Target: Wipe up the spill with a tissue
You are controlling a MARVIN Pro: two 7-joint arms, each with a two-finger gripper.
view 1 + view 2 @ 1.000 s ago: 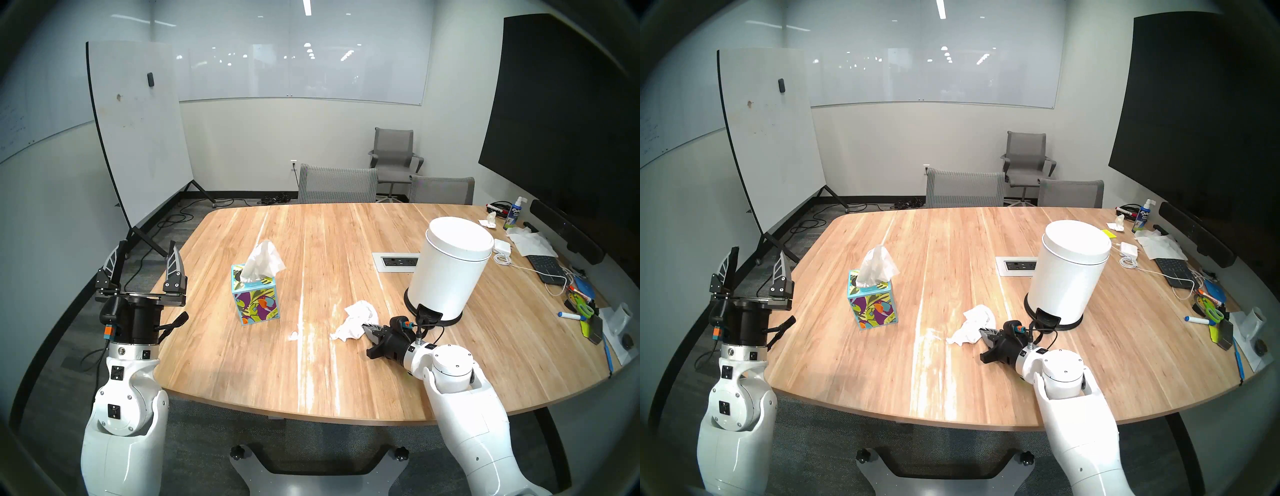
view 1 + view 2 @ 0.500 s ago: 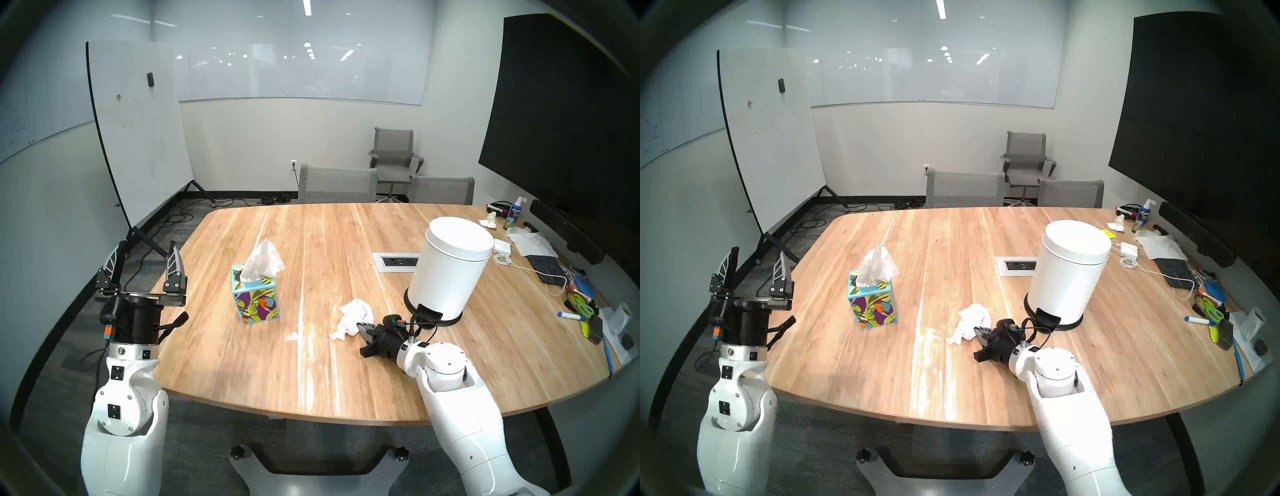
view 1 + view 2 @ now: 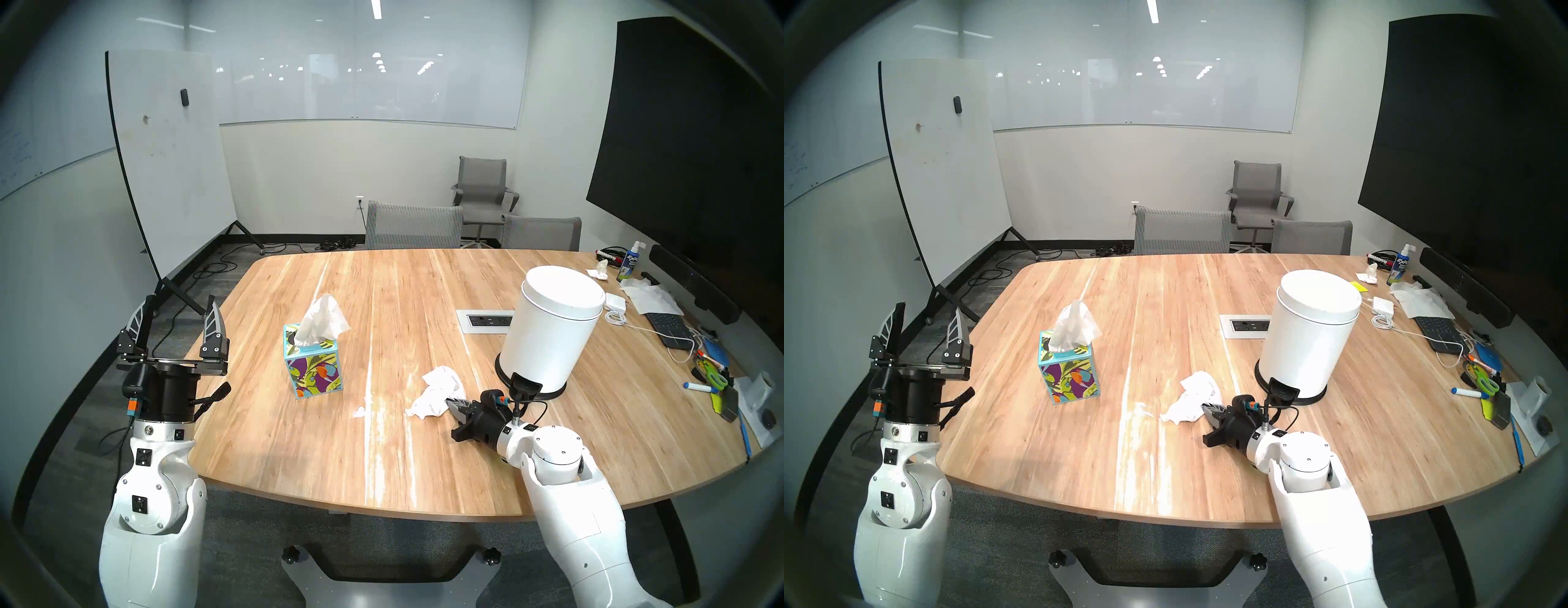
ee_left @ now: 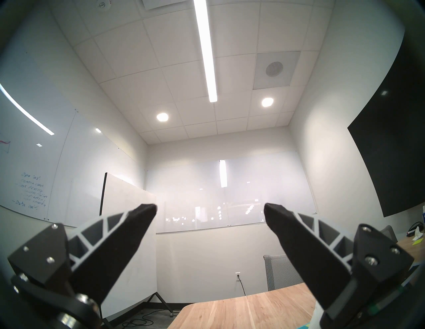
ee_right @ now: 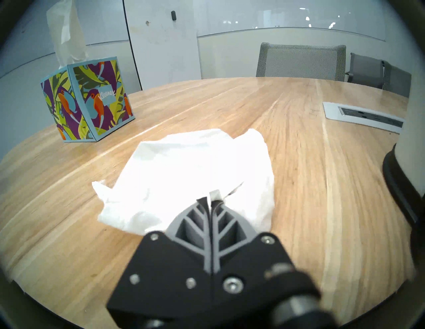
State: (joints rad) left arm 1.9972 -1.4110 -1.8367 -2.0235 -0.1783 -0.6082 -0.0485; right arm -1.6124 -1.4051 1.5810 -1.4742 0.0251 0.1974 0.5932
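Right gripper (image 5: 210,198) is clamping a crumpled white tissue (image 5: 193,174), which is lying bunched on the table (image 3: 424,467) beside the white bin (image 3: 551,327); left gripper (image 3: 176,316) is hovering open, empty.

I see a white pedal bin (image 3: 551,327) just right of my right fingers, a power outlet panel (image 3: 483,320) beyond, desk clutter (image 3: 704,369) farther right.

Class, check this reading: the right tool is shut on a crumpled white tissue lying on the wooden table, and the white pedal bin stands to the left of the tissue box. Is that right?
One error: the white pedal bin stands to the right of the tissue box, as the head views show. The right tool is indeed shut on the crumpled tissue on the table.
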